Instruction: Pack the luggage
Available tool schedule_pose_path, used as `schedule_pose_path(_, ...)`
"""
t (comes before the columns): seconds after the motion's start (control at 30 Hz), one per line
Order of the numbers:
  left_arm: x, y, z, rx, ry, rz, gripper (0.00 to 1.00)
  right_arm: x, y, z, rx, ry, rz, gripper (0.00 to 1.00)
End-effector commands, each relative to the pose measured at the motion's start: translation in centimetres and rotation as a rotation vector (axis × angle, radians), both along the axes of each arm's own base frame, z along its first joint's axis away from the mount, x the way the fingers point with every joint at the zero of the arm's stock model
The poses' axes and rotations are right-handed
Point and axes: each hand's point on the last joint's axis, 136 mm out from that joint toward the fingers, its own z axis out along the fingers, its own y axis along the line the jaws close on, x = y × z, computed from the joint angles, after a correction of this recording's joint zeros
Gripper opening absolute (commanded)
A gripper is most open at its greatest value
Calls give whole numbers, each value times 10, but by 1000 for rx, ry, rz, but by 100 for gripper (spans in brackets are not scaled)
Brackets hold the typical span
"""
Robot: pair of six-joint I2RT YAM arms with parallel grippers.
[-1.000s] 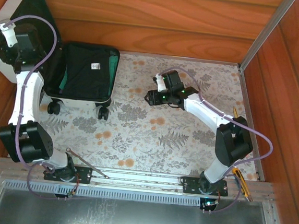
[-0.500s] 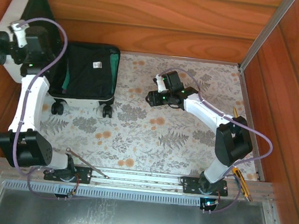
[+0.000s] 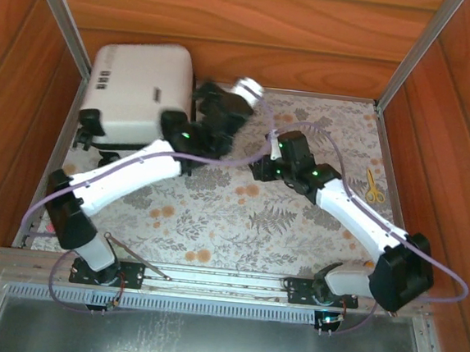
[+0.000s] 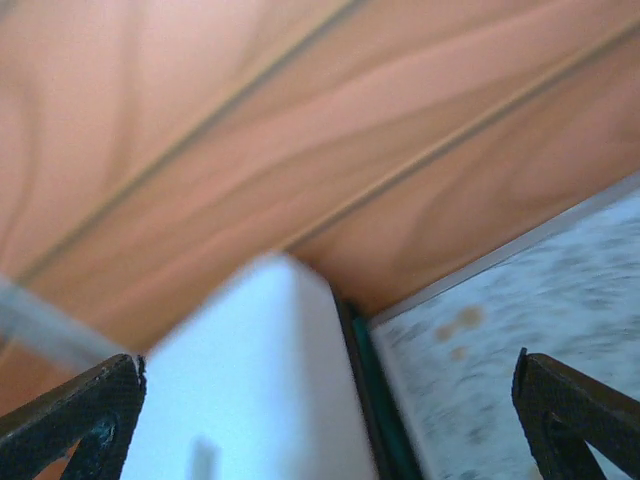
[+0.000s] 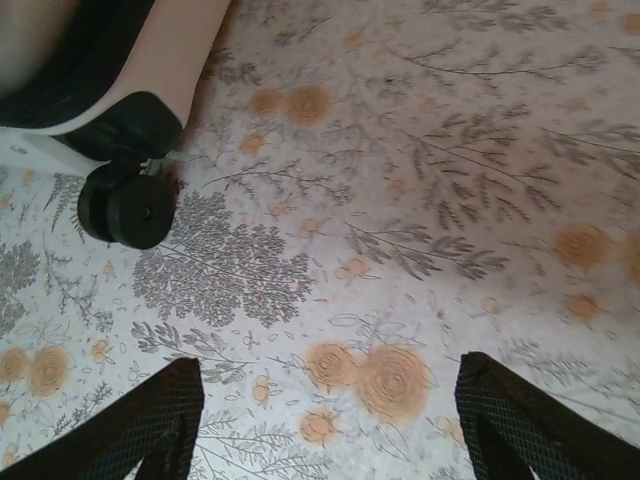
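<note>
The luggage (image 3: 135, 93) is pictured shut, white shell uppermost, in the table's far-left corner. The left gripper (image 4: 322, 400) is held spread wide at its right edge (a green strip (image 4: 372, 380) is glimpsed along the seam), swinging fast, high over the table. The right gripper (image 5: 328, 400) is spread, empty, above the floral cloth (image 5: 400, 150)

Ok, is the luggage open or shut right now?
Shut, it seems: from above, the luggage lies with its white shell facing up and no black lining exposed. Whether it is zipped, I cannot tell.
</note>
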Motion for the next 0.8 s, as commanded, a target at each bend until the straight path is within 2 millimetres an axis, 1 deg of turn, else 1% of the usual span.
schedule_pose_path(0.0, -31, -29, 85, 93, -143, -114, 100, 4, -18, 1, -8, -6, -85, 73)
schedule_pose_path(0.03, -30, -23, 98, 75, -133, -97, 100, 5, -17, 4, -8, -2, -78, 73)
schedule_pose_path(0.07, -25, -7, 112, 45, -122, -64, 100, 7, -15, 7, -9, -2, -69, 73)
schedule_pose_path(0.1, -18, 11, 121, 18, -112, -24, 100, 9, -13, 11, -10, -4, -62, 73)
schedule_pose_path(0.13, -6, 39, 128, -15, -107, 49, 100, 12, -9, 16, -7, -5, -54, 74)
schedule_pose_path(0.17, 6, 75, 134, -57, -110, 149, 100, 15, -6, 22, 0, -7, -50, 73)
schedule_pose_path(0.2, 15, 110, 135, -96, -107, 243, 100, 18, -2, 28, 11, -10, -41, 73)
schedule_pose_path(0.23, 24, 158, 133, -160, -101, 364, 100, 22, 4, 35, 28, -10, -30, 73)
schedule_pose_path(0.27, 30, 207, 125, -234, -85, 474, 100, 25, 12, 41, 45, -3, -12, 73)
schedule_pose_path(0.3, 33, 244, 112, -311, -54, 538, 100, 29, 19, 46, 64, 1, 4, 73)
schedule_pose_path(0.33, 32, 292, 93, -432, -18, 618, 100, 31, 28, 50, 89, 19, 21, 73)
schedule_pose_path(0.37, 29, 336, 70, -564, 27, 680, 98, 34, 37, 55, 119, 36, 34, 73)
schedule_pose_path(0.4, 26, 366, 45, -675, 69, 723, 96, 36, 46, 59, 146, 52, 53, 73)
schedule_pose_path(0.43, 18, 401, 20, -791, 95, 797, 90, 37, 56, 63, 180, 67, 69, 73)
schedule_pose_path(0.47, 12, 429, -10, -849, 136, 873, 84, 40, 66, 65, 206, 77, 75, 73)
schedule_pose_path(0.53, 2, 462, -59, -856, 216, 999, 80, 41, 88, 69, 239, 96, 106, 73)
schedule_pose_path(0.57, -1, 472, -85, -860, 270, 1045, 78, 42, 98, 70, 231, 107, 121, 73)
schedule_pose_path(0.6, -2, 476, -106, -871, 324, 1062, 77, 40, 109, 71, 217, 113, 136, 73)
schedule_pose_path(0.67, -5, 486, -148, -919, 424, 1112, 73, 40, 134, 62, 190, 139, 174, 74)
schedule_pose_path(0.73, -5, 492, -181, -970, 511, 1137, 72, 40, 155, 64, 191, 149, 203, 75)
schedule_pose_path(0.77, -2, 494, -196, -999, 558, 1137, 70, 39, 166, 65, 190, 153, 218, 75)
